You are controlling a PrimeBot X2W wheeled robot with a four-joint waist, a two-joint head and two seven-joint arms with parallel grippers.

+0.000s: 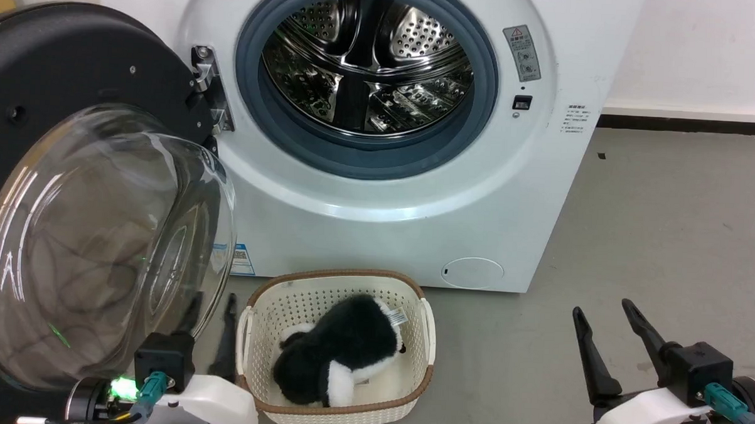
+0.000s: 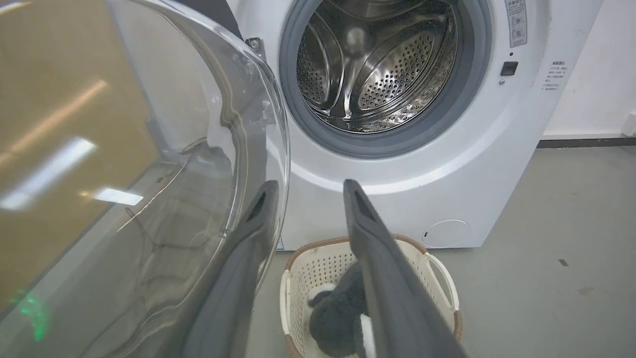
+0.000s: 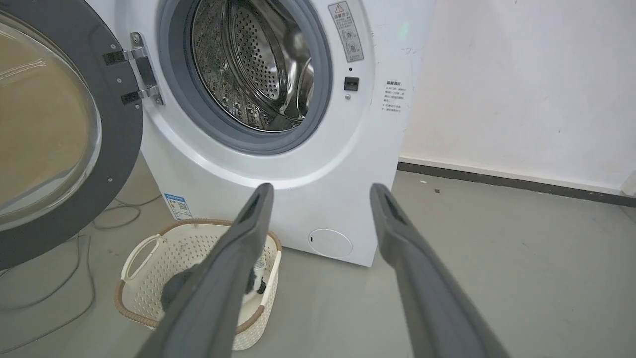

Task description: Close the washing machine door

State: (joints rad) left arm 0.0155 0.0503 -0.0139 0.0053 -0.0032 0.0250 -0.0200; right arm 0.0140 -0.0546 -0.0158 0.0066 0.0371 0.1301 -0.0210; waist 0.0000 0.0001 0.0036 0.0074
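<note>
The door (image 2: 149,174) sits just left of the spread left gripper (image 2: 308,194) (the right wrist view shows its hinge (image 3: 141,74)); the right gripper (image 3: 323,191) is spread too.

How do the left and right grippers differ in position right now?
The left gripper sits beside the washing machine door, one finger seen through its glass bowl; the right gripper hangs over the floor, far from the door. Left is beside the basket; right is apart from it. Both are open, empty.

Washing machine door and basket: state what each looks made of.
Large round black-rimmed washing machine door: bulging centre looks like clear glass or plastic, see-through with glossy reflections; surround seems matte black plastic with screws. Cream perforated basket: probably moulded plastic, brown rope-like rim.
</note>
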